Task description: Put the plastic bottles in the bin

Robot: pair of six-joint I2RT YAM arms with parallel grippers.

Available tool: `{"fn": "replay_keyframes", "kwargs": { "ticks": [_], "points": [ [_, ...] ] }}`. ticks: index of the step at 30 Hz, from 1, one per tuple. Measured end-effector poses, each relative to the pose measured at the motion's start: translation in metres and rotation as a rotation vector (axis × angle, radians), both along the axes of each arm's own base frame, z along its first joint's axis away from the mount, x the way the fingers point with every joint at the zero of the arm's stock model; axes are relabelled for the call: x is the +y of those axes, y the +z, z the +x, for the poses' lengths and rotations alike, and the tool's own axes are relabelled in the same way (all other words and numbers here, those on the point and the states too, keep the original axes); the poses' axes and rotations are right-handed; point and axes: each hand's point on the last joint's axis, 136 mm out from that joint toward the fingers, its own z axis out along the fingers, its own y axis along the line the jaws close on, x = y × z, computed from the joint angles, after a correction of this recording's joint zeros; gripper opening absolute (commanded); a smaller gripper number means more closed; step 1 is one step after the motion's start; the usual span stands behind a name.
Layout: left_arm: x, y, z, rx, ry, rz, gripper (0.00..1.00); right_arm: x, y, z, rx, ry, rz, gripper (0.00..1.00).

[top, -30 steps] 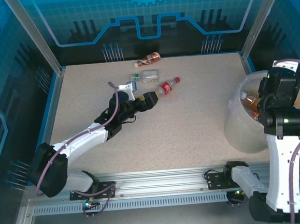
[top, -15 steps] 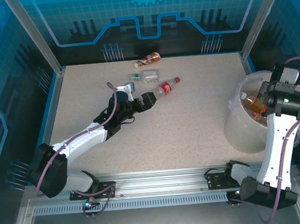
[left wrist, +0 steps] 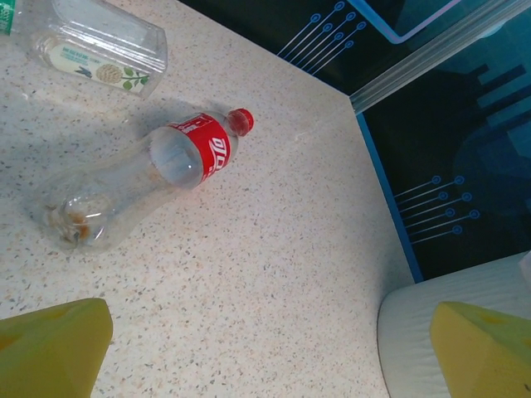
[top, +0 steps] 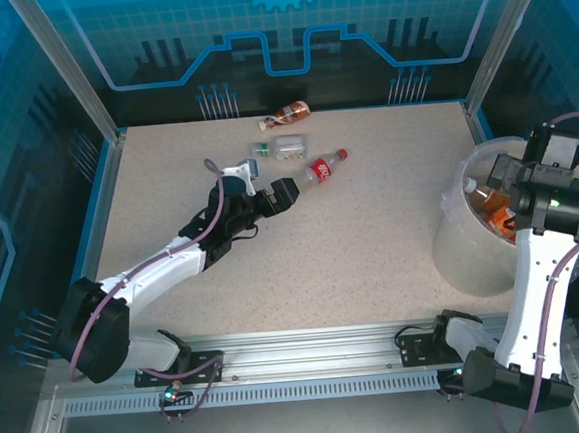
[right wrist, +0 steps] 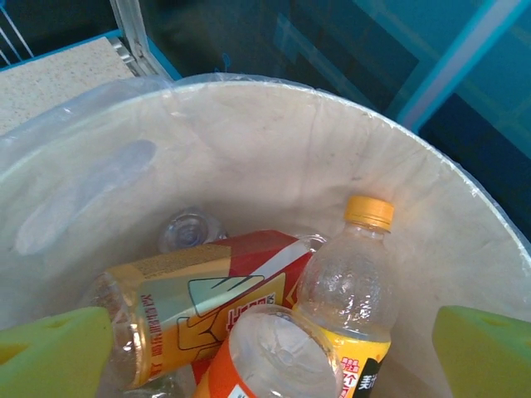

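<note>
Task partly done. Bin [top: 465,255], table [top: 372,240] 3 o'clock, holds several bottles [right wrist: 348,282]. Right claw [top: 499,182] above it, wide, empty. At least three loose bottles [top: 286,148] lie near 12 o'clock. Left claw [top: 295,186] wide, just short of red-label bottle [top: 323,168].

Three plastic bottles lie on the table [top: 372,240]: a brown-and-red labelled bottle [top: 287,109] at the far edge, a clear green-capped bottle [top: 284,149] nearer, and a red-labelled bottle [top: 323,169] just right of that one. One bin [top: 463,253] stands at the right. At least four bottles can be counted inside it: a yellow-labelled bottle [right wrist: 358,286], an orange-labelled bottle [right wrist: 265,356], a red-and-tan labelled bottle [right wrist: 187,307] and a clear bottle [right wrist: 187,230]. Any that lie deeper are hidden.
</note>
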Motion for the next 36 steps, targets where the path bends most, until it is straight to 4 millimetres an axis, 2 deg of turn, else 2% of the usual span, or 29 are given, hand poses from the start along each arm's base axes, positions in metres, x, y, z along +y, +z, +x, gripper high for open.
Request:
{"fn": "replay_keyframes", "kwargs": {
  "ticks": [2,7,14,18,24,29,33,36],
  "points": [
    [0.001,0.000,0.001,0.003,0.004,0.001,0.99,0.007,0.004,0.003,-0.019,0.030,0.004,1.00],
    [0.007,-0.001,0.005,0.027,0.028,-0.003,0.99,0.042,0.020,0.016,-0.107,0.169,0.045,1.00],
    [0.015,-0.012,0.008,0.076,0.053,0.022,0.99,0.119,0.054,0.037,-0.338,0.475,0.221,1.00],
    [0.018,-0.018,0.007,0.099,0.062,0.042,0.99,0.166,0.063,0.048,-0.402,0.663,0.313,1.00],
    [0.023,-0.022,0.007,0.109,0.073,0.054,0.99,0.232,0.053,0.066,-0.354,0.877,0.381,1.00],
    [0.038,-0.033,0.011,0.162,0.104,0.091,0.99,0.270,0.034,0.080,-0.290,0.953,0.379,1.00],
    [0.045,-0.036,0.030,0.205,0.116,0.160,0.99,0.298,0.014,0.088,-0.254,0.985,0.392,1.00],
    [0.043,-0.033,0.049,0.206,0.105,0.223,0.99,0.313,-0.005,0.094,-0.208,0.984,0.393,1.00]
  ]
}}
